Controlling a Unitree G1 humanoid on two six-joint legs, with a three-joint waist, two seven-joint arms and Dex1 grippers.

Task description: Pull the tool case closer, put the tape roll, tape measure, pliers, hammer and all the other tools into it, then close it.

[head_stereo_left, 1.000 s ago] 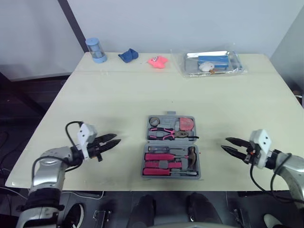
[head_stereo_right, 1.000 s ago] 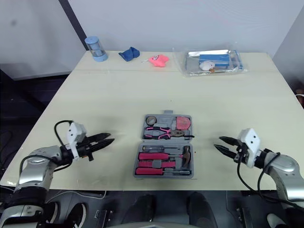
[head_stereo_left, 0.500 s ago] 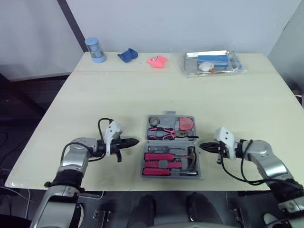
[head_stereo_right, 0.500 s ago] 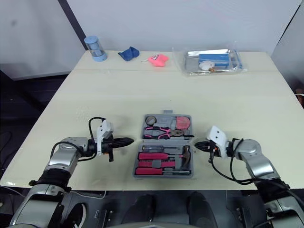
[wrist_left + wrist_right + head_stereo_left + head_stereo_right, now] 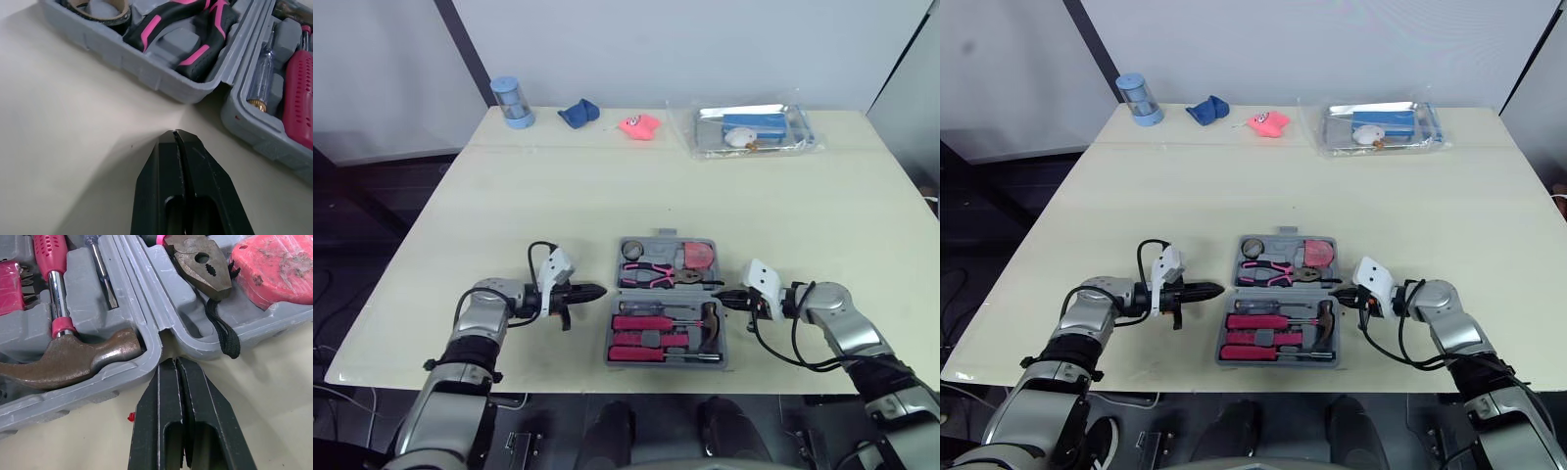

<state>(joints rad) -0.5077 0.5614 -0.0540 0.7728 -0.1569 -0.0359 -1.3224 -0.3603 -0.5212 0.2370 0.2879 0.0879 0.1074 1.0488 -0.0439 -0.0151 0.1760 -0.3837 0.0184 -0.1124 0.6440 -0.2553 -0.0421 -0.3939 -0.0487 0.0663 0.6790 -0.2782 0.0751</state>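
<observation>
- The left hand [image 5: 595, 291] is clenched, its two fingers pressed together on nothing. Its tip sits low over the bench [image 5: 558, 196], aimed at the hinge notch on the left side of the tool case [image 5: 146, 66] and just short of it.
- The right hand [image 5: 175, 361] is clenched as well and empty. Its tip is just beside the hinge notch on the case's right side; whether it touches cannot be told.
- The tool case lies open and flat between the two hands, near the middle of the bench's near edge.
- Its far half holds the tape roll [image 5: 98, 7], the pliers [image 5: 651, 277] and the tape measure [image 5: 274, 264].
- Its near half holds the hammer [image 5: 73, 360], head toward the right hand, a pink-handled driver, a clear-handled screwdriver and a pink bit set.
- Along the far edge stand a blue canister [image 5: 506, 103], a blue cloth [image 5: 578, 115], a pink object [image 5: 638, 124] and a clear bag [image 5: 749, 129].
</observation>
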